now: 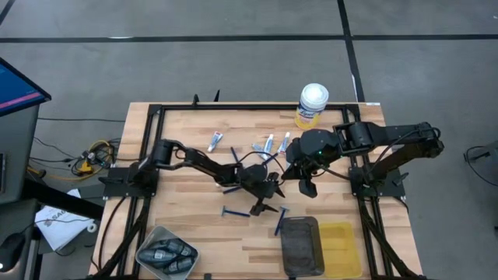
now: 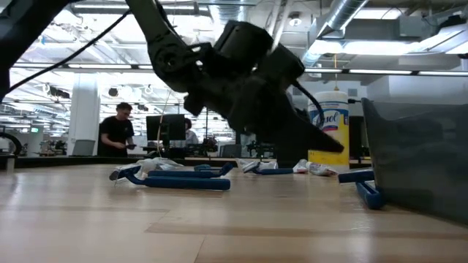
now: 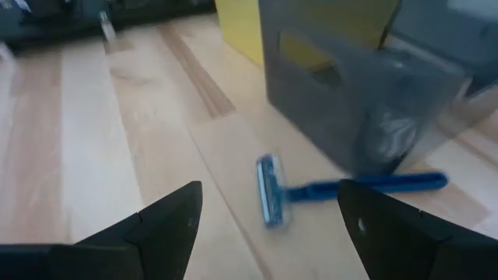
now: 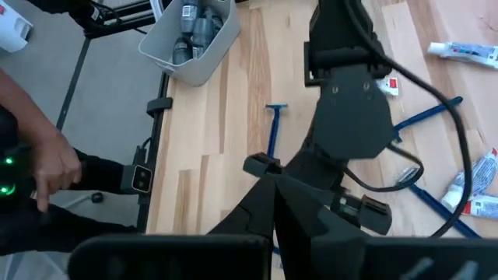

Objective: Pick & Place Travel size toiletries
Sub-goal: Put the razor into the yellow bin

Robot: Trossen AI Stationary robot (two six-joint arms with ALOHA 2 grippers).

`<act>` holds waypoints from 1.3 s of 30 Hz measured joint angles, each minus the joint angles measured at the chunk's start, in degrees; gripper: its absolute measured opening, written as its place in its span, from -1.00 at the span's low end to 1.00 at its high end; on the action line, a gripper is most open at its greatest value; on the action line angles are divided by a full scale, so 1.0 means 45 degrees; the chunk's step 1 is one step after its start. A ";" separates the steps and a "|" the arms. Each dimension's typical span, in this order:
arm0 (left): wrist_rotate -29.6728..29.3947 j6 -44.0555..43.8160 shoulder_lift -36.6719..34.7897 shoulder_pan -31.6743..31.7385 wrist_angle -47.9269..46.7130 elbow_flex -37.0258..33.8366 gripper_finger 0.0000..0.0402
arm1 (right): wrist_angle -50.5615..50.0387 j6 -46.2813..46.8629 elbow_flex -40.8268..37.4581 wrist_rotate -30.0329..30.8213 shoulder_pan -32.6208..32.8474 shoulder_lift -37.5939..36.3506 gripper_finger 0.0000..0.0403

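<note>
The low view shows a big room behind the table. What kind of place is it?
Probably an open robotics lab or workshop. Bare pipes and ducts run under the ceiling, a person stands among computer screens, and the wooden table carries two robot arms.

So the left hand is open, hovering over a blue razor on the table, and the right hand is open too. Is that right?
Not quite. The right hand is shut: the right wrist view shows its two dark fingers pressed together with nothing between them. The rest stands: the left hand is open, hovering over a blue razor on the table.
</note>
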 joint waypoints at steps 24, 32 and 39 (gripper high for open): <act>-0.0748 0.0188 0.1024 -0.0376 0.0016 0.0410 0.47 | 0.0000 0.0083 0.0000 0.0002 0.0049 -0.0005 -1.00; -0.1279 0.0221 0.1011 -0.0430 0.0006 0.0417 0.26 | -0.0005 0.0332 0.0000 0.0002 0.0049 -0.0005 -1.00; -0.1319 0.0202 0.1011 -0.0420 0.0000 0.0417 -0.10 | 0.0000 0.0332 0.0004 0.0002 0.0049 -0.0005 -1.00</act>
